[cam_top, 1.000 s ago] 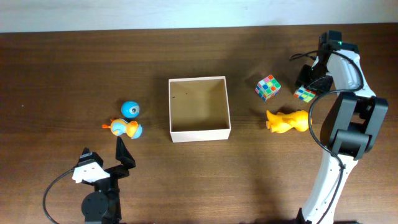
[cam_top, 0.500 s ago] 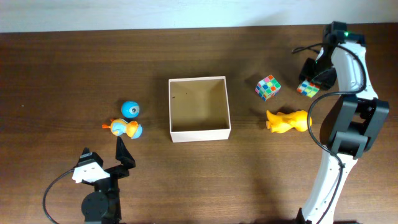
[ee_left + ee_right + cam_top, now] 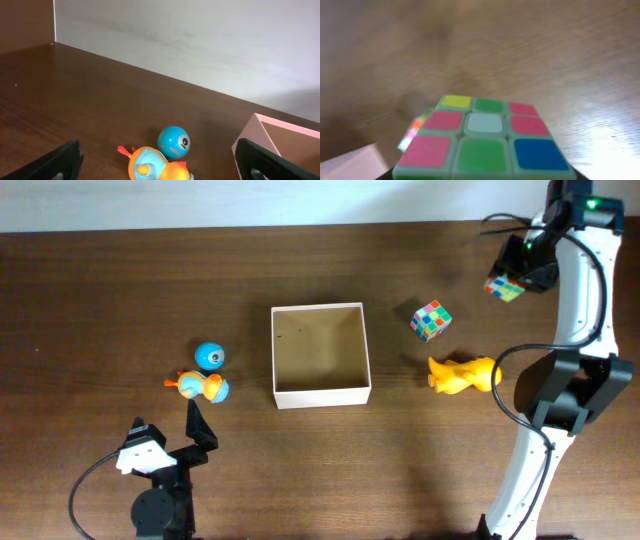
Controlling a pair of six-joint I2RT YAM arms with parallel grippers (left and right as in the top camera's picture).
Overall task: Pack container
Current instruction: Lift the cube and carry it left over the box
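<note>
Right now I am holding a colourful cube [image 3: 506, 287] with my right gripper [image 3: 512, 278], with the fingers squeezing its sides. In the right wrist view the cube is filling the bottom of the picture, showing pink, green, white, yellow and blue squares, and the brown table [image 3: 100, 300] is lying below it. My fingers are hidden under the cube there.

The container [image 3: 322, 394] is sitting in the middle of the table with its open top facing up, and nothing is lying inside it. The cube I am holding is far off to the right of the container, near the back edge of the table.

A second cube [image 3: 431, 320] is resting just to the right of the container. A yellow duck [image 3: 462, 375] is lying to the right too, nearer the front.

To the left of the container, a blue ball [image 3: 210, 356] is sitting right next to an orange and blue toy [image 3: 203, 386].

My left gripper [image 3: 200, 428] is waiting to the front left of the container, with its fingers spread wide and holding nothing.
</note>
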